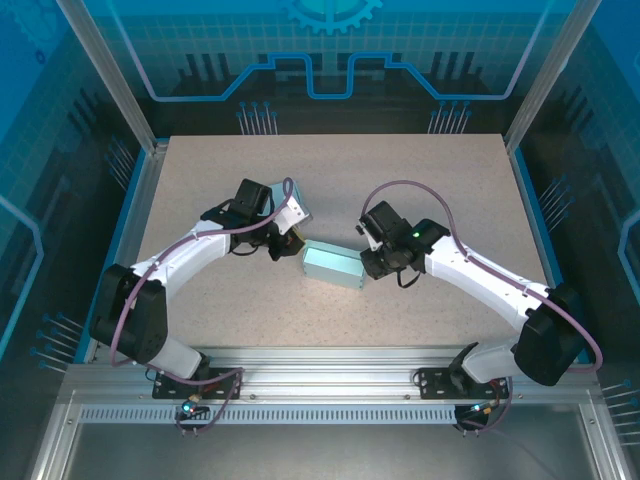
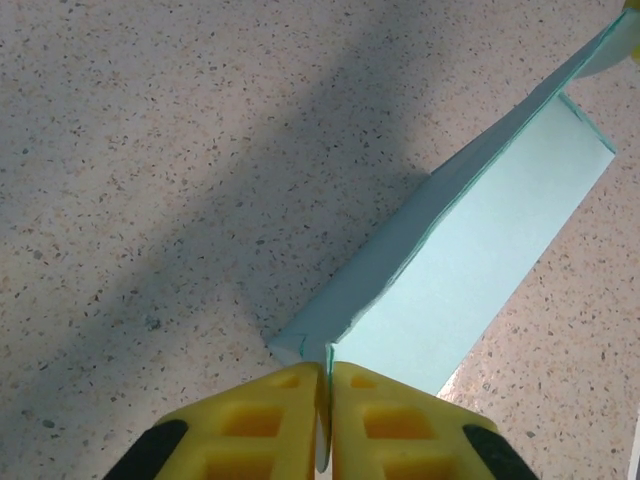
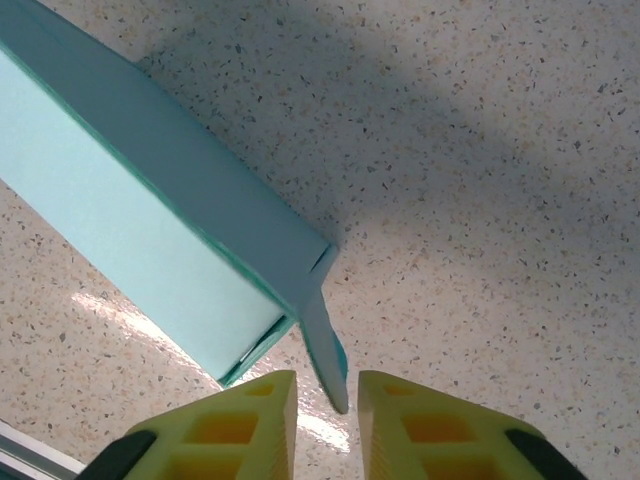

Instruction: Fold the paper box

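On the speckled table, centre: pale teal paper box lies between the two arms. Left tool pressed together, pinching one end flap. Right tool slightly spread, opposite end flap between its fingers, not gripped.

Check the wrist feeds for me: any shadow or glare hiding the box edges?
Left wrist: a broad shadow band crosses the table diagonally, but the paper box is bright and sharp. Right wrist: shadow over the upper table, a glare patch below the box's near edge; the end flap reads clearly. Top external: even light, soft shadows.
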